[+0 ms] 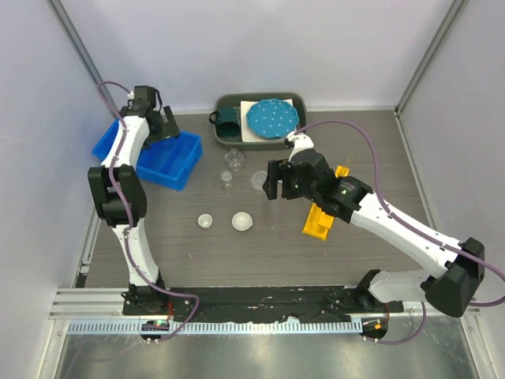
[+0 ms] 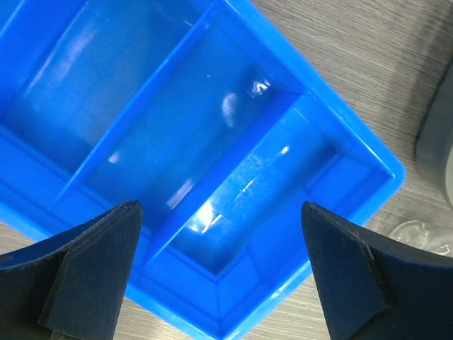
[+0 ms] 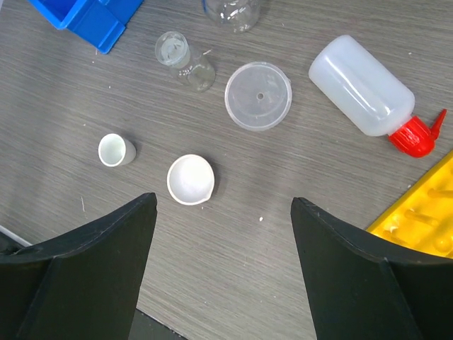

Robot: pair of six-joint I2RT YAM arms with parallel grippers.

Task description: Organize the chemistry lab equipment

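Note:
In the right wrist view a white squeeze bottle [image 3: 361, 85] with a red nozzle [image 3: 417, 134] lies on its side. Left of it are a clear funnel [image 3: 258, 95], a small clear flask [image 3: 185, 60] and a round flask at the top edge. Two small white dishes [image 3: 190, 179] [image 3: 115, 150] stand nearer. The yellow rack [image 3: 425, 212] is at the right edge. My right gripper [image 3: 223, 205] is open and empty above the table, beside the funnel [image 1: 259, 181]. My left gripper [image 2: 219, 209] is open and empty above the blue bin [image 2: 177, 127]. The bottle is hidden in the top view.
The divided blue bin [image 1: 170, 158] sits at the back left. A grey tray [image 1: 237, 101] at the back holds a teal mug [image 1: 229, 122] and a blue dotted plate [image 1: 272, 118]. The yellow rack [image 1: 323, 213] lies under my right arm. Dishes [image 1: 241, 220] [image 1: 205, 221] are mid-table.

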